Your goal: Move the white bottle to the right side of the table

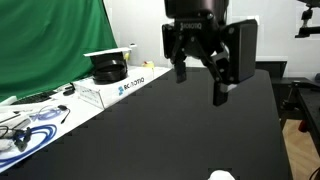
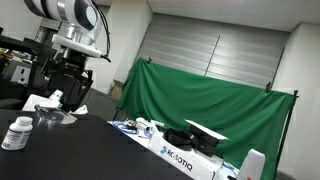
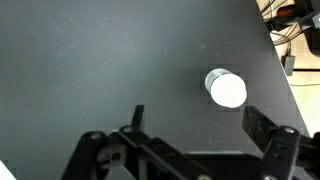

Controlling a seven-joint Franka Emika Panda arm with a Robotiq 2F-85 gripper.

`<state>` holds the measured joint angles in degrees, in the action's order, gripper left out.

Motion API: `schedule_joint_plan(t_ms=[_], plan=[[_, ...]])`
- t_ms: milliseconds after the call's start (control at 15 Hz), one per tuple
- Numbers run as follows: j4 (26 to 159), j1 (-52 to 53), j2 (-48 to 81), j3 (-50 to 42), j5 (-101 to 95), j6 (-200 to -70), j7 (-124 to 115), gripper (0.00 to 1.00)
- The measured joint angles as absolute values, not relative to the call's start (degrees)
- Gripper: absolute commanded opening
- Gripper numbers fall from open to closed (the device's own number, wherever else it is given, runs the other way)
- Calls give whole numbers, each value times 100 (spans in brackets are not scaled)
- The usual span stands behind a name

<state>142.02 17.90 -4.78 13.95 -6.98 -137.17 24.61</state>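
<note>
Wrist view gives us the gripper (image 3: 195,118) with its fingers (image 3: 258,122) spread wide and nothing between them. We see the white bottle (image 3: 226,88) standing on the black table (image 3: 80,60), just beyond the fingertips and nearer one finger than the other. It touches neither finger.

white bottle (image 2: 18,133): plain | table (image 1: 150,130): matte black | curtain (image 2: 200,110): green | box (image 1: 125,87): white, blue lettering
</note>
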Motion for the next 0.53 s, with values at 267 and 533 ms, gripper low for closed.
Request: schedule_joint_plan(t_ms=[267,533], plan=[[14148,1821,10,1521,-456,-14000,2560,100],[14056,1878,358,1754,-422,-14080,2554,100]])
